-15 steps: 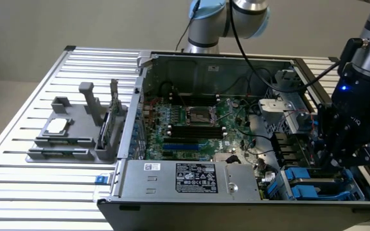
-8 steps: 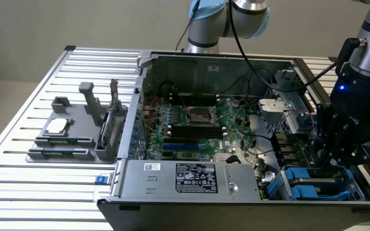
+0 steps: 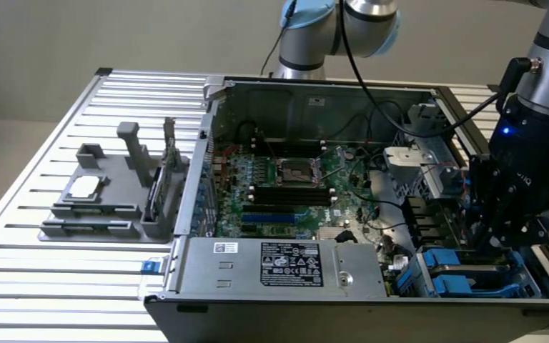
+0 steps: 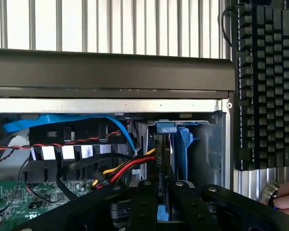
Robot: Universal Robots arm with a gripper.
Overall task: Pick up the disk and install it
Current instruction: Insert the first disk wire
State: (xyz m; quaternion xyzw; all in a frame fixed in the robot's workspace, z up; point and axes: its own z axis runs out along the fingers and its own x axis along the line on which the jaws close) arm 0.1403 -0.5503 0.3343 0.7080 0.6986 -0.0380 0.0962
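Biggest thing first: the slatted table, w/ the open computer case on it, and my claw is down inside one end of that case. A keyboard lies on the table just outside the case wall nearest the claw. The grey power box and the green mainboard are well away from the claw, toward the other end of the case. Right below and ahead of my fingertips is the drive bay, grey metal walls w/ blue plastic in it. The disk is edge-on in the wrist view, a thin dark slab running out from between my fingers into the bay mouth, blue carrier plastic beside it. The claw is closed narrow on the disk, one finger on each flat face, as far as I can see. Red/yellow cables pass close beside the claw, near the disk's edge, not touching afaict. Handling, my guess: stiff and solid, fairly heavy for its size, smooth metal faces so it could slip if tilted. The carrier plastic looks like the weaker part and it prob. flexes. It won't like knocks either. I reckon the flat faces near the middle are the right hold, clear of connectors, so it hangs straight in the bay.
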